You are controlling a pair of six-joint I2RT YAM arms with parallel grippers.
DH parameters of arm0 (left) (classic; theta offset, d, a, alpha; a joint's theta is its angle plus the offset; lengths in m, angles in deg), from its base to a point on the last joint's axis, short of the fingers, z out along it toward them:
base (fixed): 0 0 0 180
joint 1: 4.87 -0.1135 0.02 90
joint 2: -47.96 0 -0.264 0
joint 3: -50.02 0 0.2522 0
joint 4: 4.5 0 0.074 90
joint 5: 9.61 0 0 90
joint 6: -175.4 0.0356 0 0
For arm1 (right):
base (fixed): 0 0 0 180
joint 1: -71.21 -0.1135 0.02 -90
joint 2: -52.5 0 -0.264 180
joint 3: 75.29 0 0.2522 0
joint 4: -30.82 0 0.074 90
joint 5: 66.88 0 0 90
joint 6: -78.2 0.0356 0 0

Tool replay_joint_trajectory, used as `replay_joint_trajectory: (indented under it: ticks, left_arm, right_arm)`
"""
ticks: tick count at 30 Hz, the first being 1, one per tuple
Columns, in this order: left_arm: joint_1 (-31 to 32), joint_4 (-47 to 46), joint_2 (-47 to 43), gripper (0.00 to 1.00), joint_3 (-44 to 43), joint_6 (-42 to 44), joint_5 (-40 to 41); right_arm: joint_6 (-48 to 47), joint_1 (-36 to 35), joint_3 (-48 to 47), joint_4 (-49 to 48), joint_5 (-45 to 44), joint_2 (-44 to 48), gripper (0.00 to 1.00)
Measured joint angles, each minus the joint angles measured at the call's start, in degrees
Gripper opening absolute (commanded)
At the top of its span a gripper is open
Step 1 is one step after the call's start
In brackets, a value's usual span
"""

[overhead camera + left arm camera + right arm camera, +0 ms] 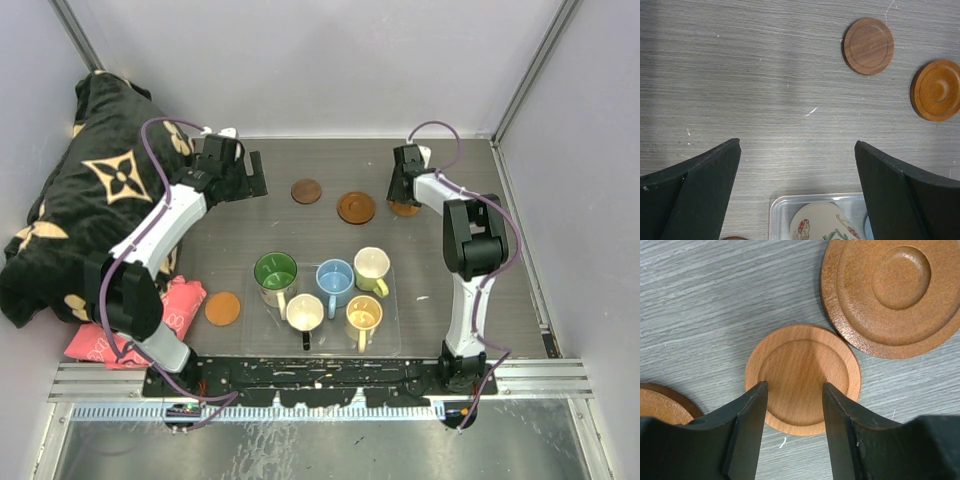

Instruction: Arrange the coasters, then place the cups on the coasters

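Note:
My right gripper [794,390] hangs low over a light wooden coaster [802,360], jaws partly spread, open, both tips above its recessed middle; whether they touch it I cannot tell. A larger orange-brown coaster [892,295] lies just beyond, and another coaster's edge [660,405] shows at the lower left. From above, the right gripper [404,195] covers most of a coaster [404,209]. The left gripper [240,172] [797,150] is wide open over bare table. Other coasters: dark brown [306,191] [868,46], orange-brown [356,208] [936,90], orange [223,308]. Cups: green-inside [276,272] [822,225], blue [335,280], cream [371,266], black-handled [305,313], yellow [364,316].
All the cups stand in a clear plastic tray [390,340] [780,205] at the near middle. A black blanket with gold flowers [90,190] fills the left side, with a pink cloth [180,305] at its near end. Walls close in on three sides.

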Motion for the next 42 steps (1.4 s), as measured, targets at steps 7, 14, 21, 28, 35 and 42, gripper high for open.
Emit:
replay_joint_trajectory:
  ticks: [7,14,21,28,35,42]
  left_arm:
    - [0.0,0.0,0.0,0.98,0.0,0.0,0.0]
    - [0.0,0.0,0.0,0.98,0.0,0.0,0.0]
    - [0.0,0.0,0.0,0.98,0.0,0.0,0.0]
    - [0.0,0.0,0.0,0.98,0.0,0.0,0.0]
    - [0.0,0.0,0.0,0.98,0.0,0.0,0.0]
    - [0.0,0.0,0.0,0.98,0.0,0.0,0.0]
  right_arm:
    - [-0.2,-0.3,-0.9,-0.8,-0.1,-0.9,0.54]
    - [-0.2,-3.1,-2.8,-2.3,-0.9,-2.7,0.55]
    - [-0.2,-4.1,-6.4,-2.4,-0.9,-5.2,0.54]
    - [-0.3,-4.0,-8.8,-2.4,-1.0,-6.9,0.54]
    - [-0.4,-4.0,-11.2,-1.9,-1.1,-8.4,0.54]
    - [-0.4,-3.8,-13.3,-1.2,-1.1,-9.6,0.54]
